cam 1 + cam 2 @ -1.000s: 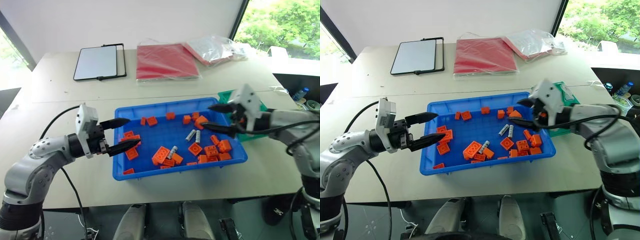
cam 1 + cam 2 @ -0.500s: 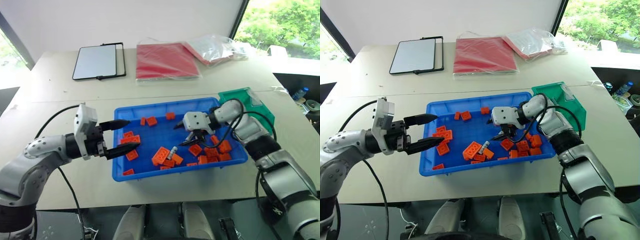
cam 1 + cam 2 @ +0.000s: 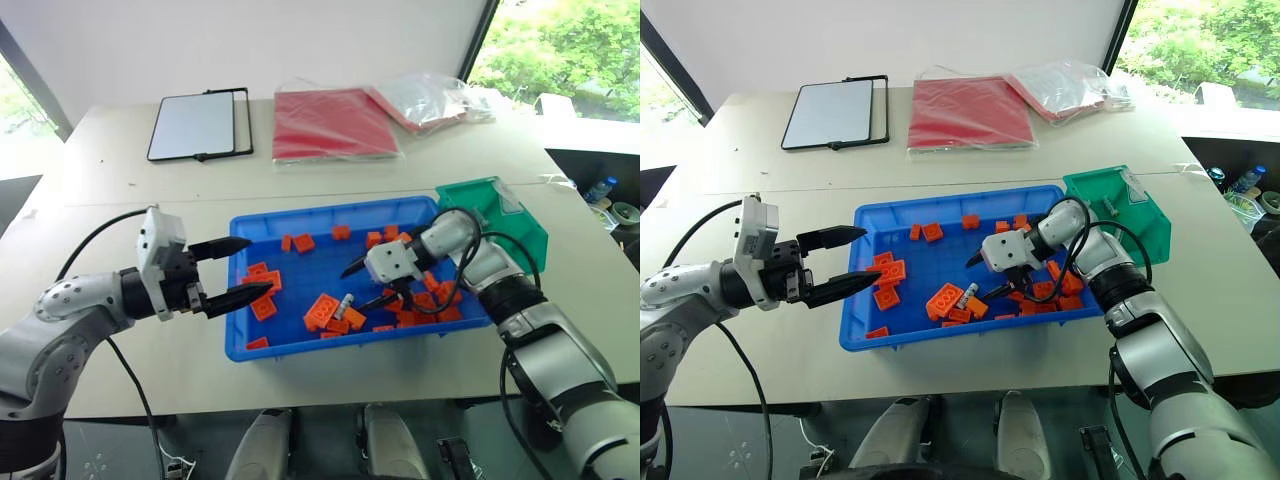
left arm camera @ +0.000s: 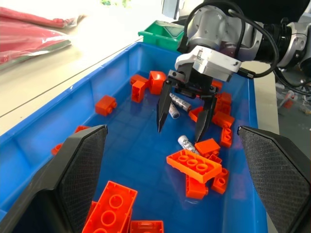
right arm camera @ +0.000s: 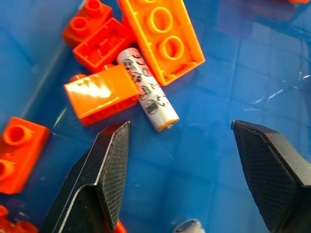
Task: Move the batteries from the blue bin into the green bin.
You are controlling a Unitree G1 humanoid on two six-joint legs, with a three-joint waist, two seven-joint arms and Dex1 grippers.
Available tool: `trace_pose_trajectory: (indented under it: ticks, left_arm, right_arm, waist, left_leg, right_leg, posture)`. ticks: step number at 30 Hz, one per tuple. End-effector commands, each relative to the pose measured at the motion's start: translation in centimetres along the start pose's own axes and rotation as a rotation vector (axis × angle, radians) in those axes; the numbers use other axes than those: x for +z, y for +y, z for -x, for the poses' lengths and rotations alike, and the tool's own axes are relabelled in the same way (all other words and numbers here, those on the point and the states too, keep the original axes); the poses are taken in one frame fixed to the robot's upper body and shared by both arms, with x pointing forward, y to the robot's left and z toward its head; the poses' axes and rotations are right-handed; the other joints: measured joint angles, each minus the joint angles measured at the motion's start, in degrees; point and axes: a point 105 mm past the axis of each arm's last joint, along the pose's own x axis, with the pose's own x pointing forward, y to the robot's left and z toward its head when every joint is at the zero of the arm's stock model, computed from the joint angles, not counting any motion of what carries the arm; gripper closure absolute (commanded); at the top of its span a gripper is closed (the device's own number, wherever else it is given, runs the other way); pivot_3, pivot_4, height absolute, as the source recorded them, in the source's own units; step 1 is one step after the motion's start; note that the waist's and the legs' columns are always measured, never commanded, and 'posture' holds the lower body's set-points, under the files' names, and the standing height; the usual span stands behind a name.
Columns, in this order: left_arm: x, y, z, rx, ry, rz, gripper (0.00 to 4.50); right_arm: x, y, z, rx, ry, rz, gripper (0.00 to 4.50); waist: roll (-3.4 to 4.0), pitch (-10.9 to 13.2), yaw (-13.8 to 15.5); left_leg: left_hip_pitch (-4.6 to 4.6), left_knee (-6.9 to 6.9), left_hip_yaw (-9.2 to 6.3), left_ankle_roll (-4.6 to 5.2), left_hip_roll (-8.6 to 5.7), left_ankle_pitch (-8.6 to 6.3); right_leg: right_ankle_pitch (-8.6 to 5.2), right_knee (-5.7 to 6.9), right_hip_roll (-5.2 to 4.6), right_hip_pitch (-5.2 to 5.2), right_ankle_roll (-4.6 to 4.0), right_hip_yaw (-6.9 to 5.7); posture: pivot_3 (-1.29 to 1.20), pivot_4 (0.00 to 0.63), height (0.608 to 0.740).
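The right hand (image 3: 365,285) has been lowered into the blue bin (image 3: 262,346), unclenched and empty, aligned over a battery (image 5: 148,97) for grasping.

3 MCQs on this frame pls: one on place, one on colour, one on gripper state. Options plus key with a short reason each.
1. Where is the right gripper?
A. Over the green bin
B. Inside the blue bin, above a battery
C. Over the red folder

2. What colour are the toy bricks?
A. Orange
B. Yellow
C. White

3. What is the state of the right gripper's fingers?
A. Shut on a brick
B. Shut on a battery
C. Open, holding nothing

Key:
B: the right gripper hangs within the blue bin, with a battery lying just ahead of its tips, away from the green bin.
A: every toy brick is orange.
C: its fingers stand apart with bare bin floor between.
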Motion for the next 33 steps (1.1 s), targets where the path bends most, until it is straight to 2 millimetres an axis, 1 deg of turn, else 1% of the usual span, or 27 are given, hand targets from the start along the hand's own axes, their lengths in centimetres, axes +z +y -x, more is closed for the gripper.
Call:
trace_pose_trajectory:
  ticks: [1, 4, 5, 6, 7, 8, 10, 11, 13, 16, 18, 19, 20, 21, 22, 23, 26, 28, 30, 32, 33]
  left_arm:
    - [1.1, -0.4, 0.1, -0.007, -0.027, -0.046, 0.0]
    - [1.2, -0.3, 0.0, -0.01, -0.029, -0.044, 0.0]
    - [1.2, -0.2, -0.1, -0.011, -0.029, -0.044, 0.0]
    - [1.2, -0.2, -0.1, -0.011, -0.03, -0.044, 0.0]
    - [1.2, -0.1, -0.1, -0.011, -0.031, -0.044, 0.0]
    - [1.2, -0.1, -0.2, -0.013, -0.032, -0.042, 0.0]
    - [1.2, -0.2, -0.3, -0.02, -0.034, -0.04, 0.0]
    - [1.1, -0.2, -0.4, -0.022, -0.035, -0.039, 0.0]
    - [1.1, -0.1, -0.5, -0.023, -0.036, -0.036, 0.0]
    - [0.8, 0.0, -0.6, -0.027, -0.032, -0.031, 0.0]
    - [0.7, 0.1, -0.6, -0.027, -0.038, -0.021, 0.0]
    - [0.6, 0.2, -0.6, -0.023, -0.044, -0.012, 0.0]
    - [0.4, 0.3, -0.7, -0.019, -0.048, -0.006, 0.0]
    - [0.2, 0.4, -0.9, -0.015, -0.051, -0.004, 0.0]
    - [0.0, 0.6, -1.1, -0.007, -0.055, -0.005, 0.0]
    - [-0.2, 0.8, -1.3, 0.0, -0.059, -0.007, 0.0]
    - [-0.2, 1.5, -1.9, 0.021, -0.084, -0.011, 0.0]
    - [0.0, 1.8, -2.2, 0.023, -0.099, -0.013, 0.0]
    - [0.2, 1.9, -2.5, 0.019, -0.107, -0.016, 0.0]
    - [0.4, 2.0, -2.8, 0.009, -0.114, -0.023, 0.0]
    - [0.6, 2.2, -3.0, 0.005, -0.118, -0.025, 0.0]
  right_arm:
    - [0.7, 0.7, -1.3, 0.045, -0.03, 0.011, 1.11]
    - [1.2, 0.5, -1.9, 0.037, -0.067, -0.013, 1.11]
    - [1.3, 0.4, -2.0, 0.031, -0.076, -0.021, 1.62]
    - [1.5, 0.3, -2.0, 0.018, -0.087, -0.035, 1.87]
    - [1.5, 0.2, -2.0, 0.008, -0.095, -0.044, 2.39]
    - [1.6, 0.1, -1.8, -0.012, -0.101, -0.054, 2.78]
    - [1.6, 0.0, -1.4, -0.044, -0.102, -0.063, 3.91]
    - [1.8, -0.4, -0.6, -0.094, -0.108, -0.076, 4.39]
    - [2.1, -1.0, 1.0, -0.183, -0.114, -0.102, 4.41]
    - [2.5, -2.7, 4.7, -0.403, -0.038, -0.114, 4.41]
    - [3.4, -4.1, 8.0, -0.606, -0.032, -0.215, 4.41]
    - [4.0, -4.3, 9.8, -0.705, -0.05, -0.285, 4.41]
    - [4.3, -4.2, 11.4, -0.795, -0.058, -0.354, 4.41]
    - [4.5, -3.9, 12.6, -0.863, -0.064, -0.401, 4.41]
    - [4.4, -3.3, 13.8, -0.944, -0.057, -0.452, 4.41]
    - [3.9, -2.7, 14.7, -1.015, -0.032, -0.493, 4.41]
    - [1.7, -0.7, 17.6, -1.246, 0.114, -0.593, 4.41]
    - [0.5, 0.4, 18.8, -1.344, 0.161, -0.664, 4.41]
    - [-0.1, 1.0, 19.3, -1.393, 0.174, -0.703, 4.41]
    - [-0.8, 1.3, 19.3, -1.42, 0.21, -0.722, 3.32]
    - [-1.4, 1.4, 19.5, -1.444, 0.248, -0.711, 2.89]
  waist:
    - [0.0, 0.0, -0.1]
    - [0.0, 0.0, -0.2]
    - [0.0, 0.0, -0.1]
    - [0.0, 0.0, -0.1]
    - [0.0, 0.0, -0.1]
    - [0.0, 0.0, 0.0]
    - [0.0, 0.0, 0.0]
    - [0.0, 0.0, 0.1]
    - [0.02, 0.0, 0.3]
    - [0.04, 0.0, 0.3]
    - [0.03, 0.0, 0.3]
    - [0.03, 0.0, 0.3]
    - [0.03, 0.0, 0.4]
    - [0.03, 0.0, 0.4]
    - [0.02, 0.0, 0.5]
    - [0.01, 0.0, 0.7]
    - [0.01, 0.0, 1.6]
    - [0.02, 0.0, 1.7]
    - [0.02, 0.0, 1.6]
    - [0.02, 0.0, 1.5]
    - [0.02, 0.0, 1.5]
  left_leg:
    - [0.1, -0.03, 0.0, 0.0, 0.01, -0.01]
    - [0.12, -0.03, -0.01, 0.01, 0.06, -0.01]
    - [0.12, -0.03, -0.01, 0.01, 0.08, -0.01]
    - [0.12, -0.03, -0.03, 0.0, 0.09, -0.01]
    - [0.11, -0.02, -0.03, 0.0, 0.09, -0.01]
    - [0.12, -0.02, -0.03, 0.0, 0.09, -0.01]
    - [0.11, -0.01, -0.03, 0.0, 0.08, -0.01]
    - [0.11, -0.01, -0.03, 0.0, 0.08, -0.01]
    - [0.09, -0.01, -0.04, 0.0, 0.08, -0.01]
    - [0.06, -0.01, -0.03, 0.0, 0.03, -0.01]
    - [0.04, -0.01, -0.03, 0.0, 0.03, -0.01]
    - [0.03, -0.02, -0.03, 0.0, 0.03, -0.02]
    - [0.01, -0.03, -0.03, 0.0, 0.06, -0.02]
    - [0.0, -0.05, -0.06, 0.0, 0.08, -0.02]
    - [-0.02, -0.06, -0.1, 0.01, 0.08, -0.02]
    - [-0.03, -0.07, -0.12, 0.02, 0.08, -0.03]
    - [-0.05, -0.05, -0.1, 0.04, 0.07, -0.05]
    - [-0.12, -0.02, -0.05, 0.04, 0.07, -0.05]
    - [-0.14, 0.0, 0.01, 0.05, 0.07, -0.04]
    - [-0.14, -0.01, 0.06, 0.06, 0.08, -0.04]
    - [-0.14, -0.02, 0.07, 0.06, 0.09, -0.04]
  right_leg:
    - [-0.01, -0.03, 0.0, 0.1, -0.01, 0.0]
    - [-0.01, -0.02, 0.07, 0.1, -0.01, 0.0]
    - [-0.01, -0.02, 0.09, 0.1, -0.01, 0.0]
    - [-0.01, -0.02, 0.1, 0.1, -0.01, 0.0]
    - [-0.01, -0.02, 0.11, 0.1, -0.01, 0.0]
    - [0.0, -0.02, 0.11, 0.1, -0.01, 0.01]
    - [0.0, -0.02, 0.1, 0.1, -0.01, 0.01]
    - [0.0, -0.02, 0.1, 0.1, -0.01, 0.01]
    - [0.0, -0.02, 0.1, 0.09, -0.01, 0.01]
    - [-0.01, -0.03, 0.02, 0.07, -0.01, 0.01]
    - [-0.02, -0.02, -0.02, 0.03, -0.04, 0.01]
    - [-0.08, -0.02, -0.06, 0.01, -0.14, 0.02]
    - [-0.09, -0.02, -0.08, -0.02, -0.17, 0.04]
    - [-0.1, -0.01, -0.09, -0.03, -0.18, 0.06]
    - [-0.12, -0.02, -0.08, -0.04, -0.21, 0.05]
    - [-0.13, -0.03, -0.09, -0.03, -0.22, 0.04]
    - [-0.14, -0.15, -0.12, 0.02, -0.24, 0.02]
    - [-0.15, -0.36, -0.13, 0.04, -0.26, 0.02]
    - [-0.14, -0.45, -0.12, 0.05, -0.26, 0.03]
    - [-0.13, -0.47, -0.12, 0.04, -0.25, 0.02]
    - [-0.12, -0.48, -0.11, 0.05, -0.25, 0.02]
  posture:
    - [0.0, 0.15, 0.731]
    - [0.0, 0.15, 0.731]
    - [0.0, 0.15, 0.731]
    - [0.0, 0.15, 0.731]
    - [0.0, 0.15, 0.731]
    - [0.0, 0.15, 0.731]
    - [0.0, 0.15, 0.731]
    - [0.0, 0.15, 0.731]
    - [0.0, 0.15, 0.731]
    - [0.0, 0.15, 0.731]
    - [0.0, 0.15, 0.731]
    - [0.0, 0.15, 0.731]
    - [0.0, 0.15, 0.731]
    - [0.0, 0.15, 0.731]
    - [0.0, 0.15, 0.731]
    - [0.0, 0.15, 0.731]
    - [0.0, 0.15, 0.731]
    - [0.0, 0.15, 0.731]
    - [0.0, 0.15, 0.731]
    - [0.0, 0.15, 0.731]
    - [0.0, 0.15, 0.731]
